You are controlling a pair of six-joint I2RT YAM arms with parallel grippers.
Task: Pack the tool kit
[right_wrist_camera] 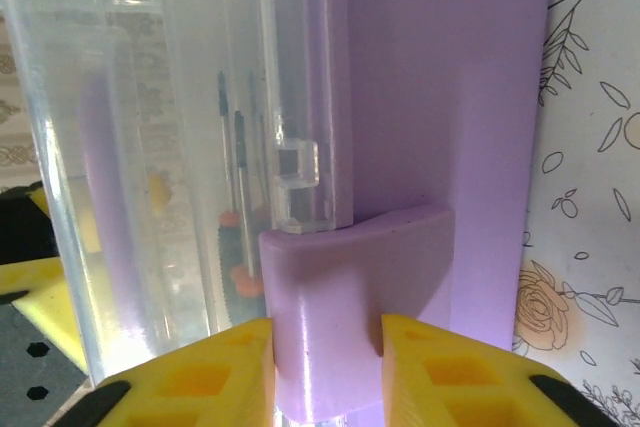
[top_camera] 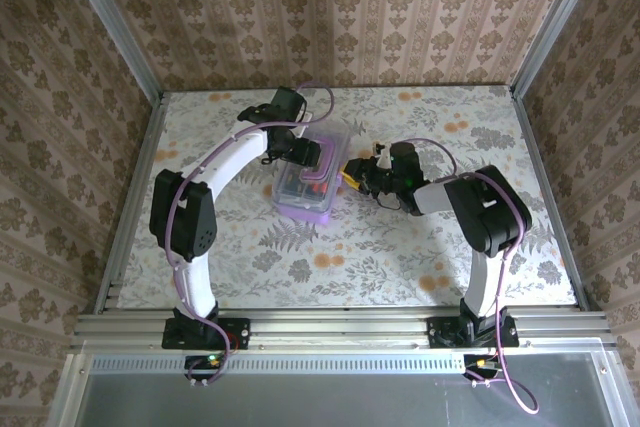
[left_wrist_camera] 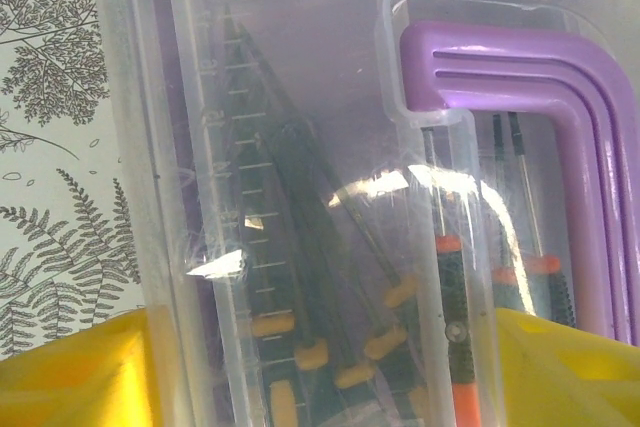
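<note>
Lilac plastic forms the base of the case point(top_camera: 305, 197), which sits on the floral tabletop point(top_camera: 400, 267) near its middle, between the two arms. Its clear lid point(left_wrist_camera: 300, 97) is down over the base, with ruler marks moulded along one edge and a purple handle point(left_wrist_camera: 560, 117) bent in an L under the clear plastic. Through the lid the screwdrivers point(left_wrist_camera: 455, 347) show inside, slim dark shafts lying side by side and handles banded in black with orange, red or yellow. How many there are is hard to count through the glare. The left gripper point(left_wrist_camera: 320, 367) hangs over the far end of the case, its yellow fingers point(left_wrist_camera: 70, 377) spread wide around part of the case and gripping it. The right gripper point(right_wrist_camera: 325, 377) is at the case's right side, its fingers point(right_wrist_camera: 190, 387) closed in against both flanks of the purple latch point(right_wrist_camera: 350, 277) below the lid's clear catch.
</note>
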